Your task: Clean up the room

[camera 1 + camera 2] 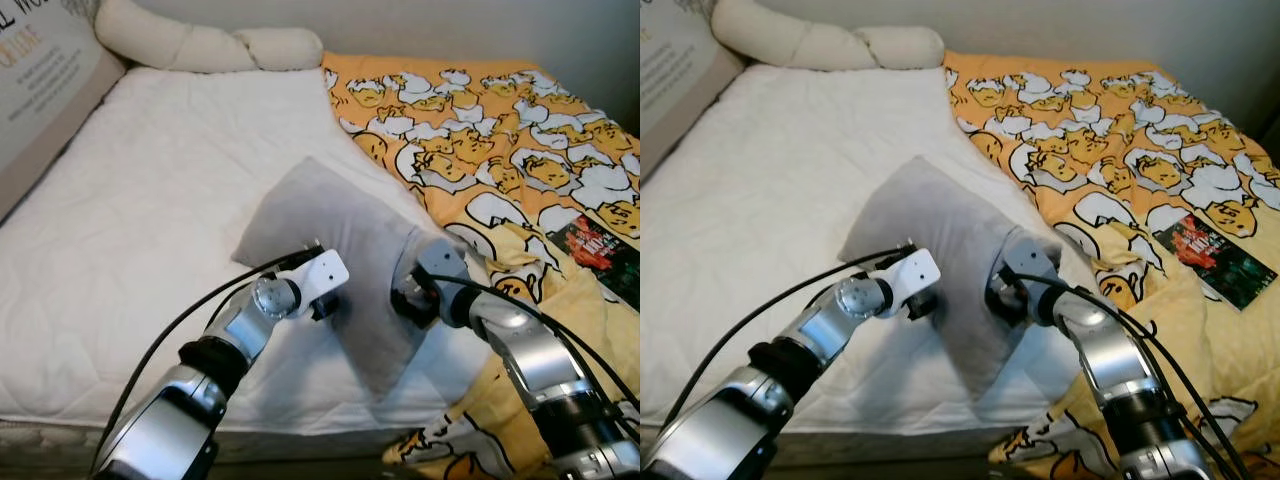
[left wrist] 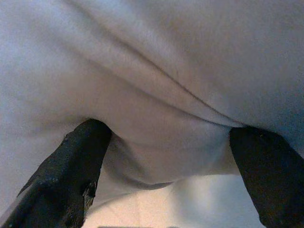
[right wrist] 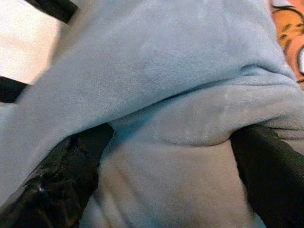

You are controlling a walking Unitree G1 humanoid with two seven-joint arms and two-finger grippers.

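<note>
left gripper (image 1: 322, 305) pressed to the left edge of grey pillow (image 1: 335, 250), fingers (image 2: 78, 156) spread around a fold. pillow on white mattress (image 1: 130, 250), long axis near-to-far between both arms. right gripper (image 1: 405, 300) likewise spread, flanking right edge.

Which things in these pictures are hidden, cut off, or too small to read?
- Book on the duck-print blanket: cover text too small, both eye views.
- Poster: cut off by the picture edge.
- Left tool and right tool: fingertips buried in the grey pillow; grip hidden.
- Floor: outside the frame.
</note>
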